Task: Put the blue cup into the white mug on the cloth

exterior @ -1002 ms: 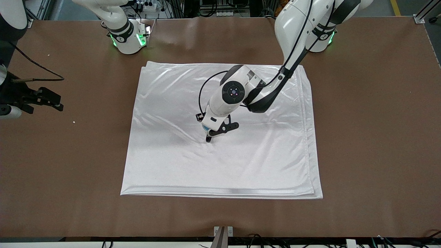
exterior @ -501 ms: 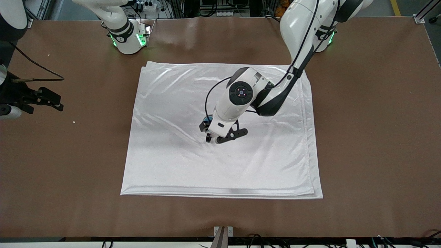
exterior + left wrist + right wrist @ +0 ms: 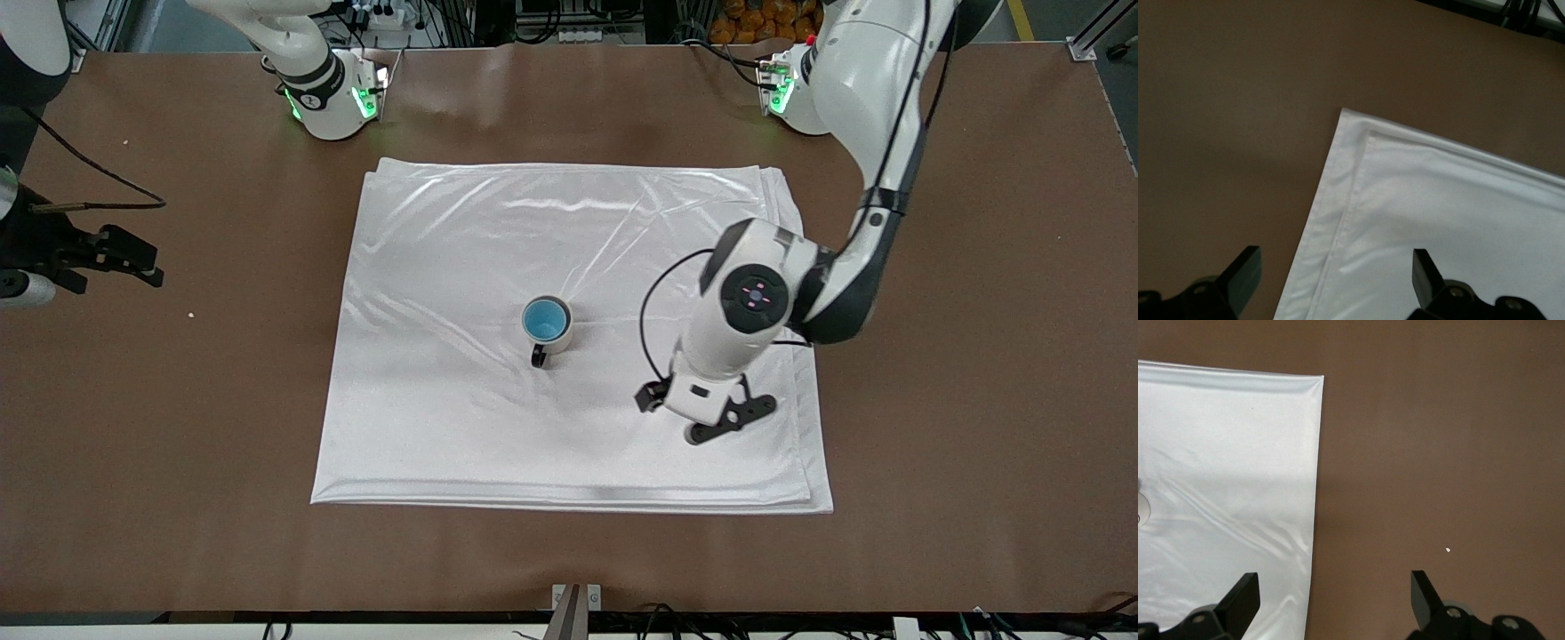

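Count: 1 blue cup (image 3: 545, 318), 1 white mug (image 3: 548, 335), 1 cloth (image 3: 444, 400), 2 grippers.
Left gripper (image 3: 722, 425): jaws wide apart, empty, over cloth's corner nearest the front camera at left arm's end.
Right gripper (image 3: 1331, 603): jaws wide apart, empty, waiting over cloth's edge at right arm's end.
Cup: light blue, no handle, upright in mug, mid-cloth.
Mug: cream-white, black handle toward front edge.

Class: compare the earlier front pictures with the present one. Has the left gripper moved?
Yes. The left gripper has left the white mug and is now over the cloth, toward the left arm's end, open.
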### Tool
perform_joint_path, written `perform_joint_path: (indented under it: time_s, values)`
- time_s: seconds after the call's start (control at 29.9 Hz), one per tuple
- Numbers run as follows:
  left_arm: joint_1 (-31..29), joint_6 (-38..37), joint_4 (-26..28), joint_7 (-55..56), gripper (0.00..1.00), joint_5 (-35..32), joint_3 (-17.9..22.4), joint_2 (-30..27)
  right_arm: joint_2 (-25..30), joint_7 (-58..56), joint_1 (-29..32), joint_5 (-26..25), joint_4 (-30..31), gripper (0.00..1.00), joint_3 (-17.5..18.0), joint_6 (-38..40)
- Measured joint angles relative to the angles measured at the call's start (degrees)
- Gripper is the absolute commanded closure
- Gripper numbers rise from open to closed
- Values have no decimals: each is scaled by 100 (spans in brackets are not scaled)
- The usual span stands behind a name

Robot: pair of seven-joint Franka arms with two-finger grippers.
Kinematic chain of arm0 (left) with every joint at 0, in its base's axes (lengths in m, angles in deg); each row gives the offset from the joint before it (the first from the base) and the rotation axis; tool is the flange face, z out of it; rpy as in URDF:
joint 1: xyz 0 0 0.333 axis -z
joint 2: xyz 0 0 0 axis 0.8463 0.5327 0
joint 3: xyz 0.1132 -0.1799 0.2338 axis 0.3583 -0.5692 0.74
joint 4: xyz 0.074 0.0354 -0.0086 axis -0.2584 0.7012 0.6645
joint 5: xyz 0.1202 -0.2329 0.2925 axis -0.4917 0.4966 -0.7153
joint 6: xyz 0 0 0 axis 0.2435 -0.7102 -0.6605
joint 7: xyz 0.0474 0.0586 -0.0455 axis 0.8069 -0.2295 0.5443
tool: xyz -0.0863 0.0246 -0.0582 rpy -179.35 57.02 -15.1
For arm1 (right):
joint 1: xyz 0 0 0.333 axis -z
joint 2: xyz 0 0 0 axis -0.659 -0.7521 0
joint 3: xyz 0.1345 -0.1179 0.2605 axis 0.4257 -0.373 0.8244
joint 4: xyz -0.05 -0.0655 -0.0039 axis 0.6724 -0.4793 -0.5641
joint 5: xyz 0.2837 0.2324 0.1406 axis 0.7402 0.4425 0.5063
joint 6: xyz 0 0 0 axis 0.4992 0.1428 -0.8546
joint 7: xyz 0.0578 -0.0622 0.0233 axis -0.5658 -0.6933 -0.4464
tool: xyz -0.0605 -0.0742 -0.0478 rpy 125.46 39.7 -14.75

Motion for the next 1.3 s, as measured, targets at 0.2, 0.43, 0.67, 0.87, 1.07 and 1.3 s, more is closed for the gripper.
perform_joint_path:
  time_s: [0.2, 0.43, 0.67, 0.87, 1.07, 1.3]
  values:
    - [-288, -191, 9, -479, 0, -2, -2, -110, 0, 0, 0, 0, 0, 0, 0, 0]
    - [-606, -261, 107, -1236, 0, -10, 4, -294, 0, 0, 0, 0, 0, 0, 0, 0]
    - [-1142, -328, 491, -2281, 0, -10, -1, -919, 0, 0, 0, 0, 0, 0, 0, 0]
    - [-1425, -368, 956, -2686, 0, -4, -2, -1582, 0, 0, 0, 0, 0, 0, 1, 0]
    - [-1514, -591, 1259, -2691, 0, 521, 88, -2035, 0, 0, 0, 0, 0, 0, 2, 0]
    - [-1553, -798, 1515, -2851, 0, 633, 192, -2431, 0, 0, -1, 0, 0, 0, 3, 0]
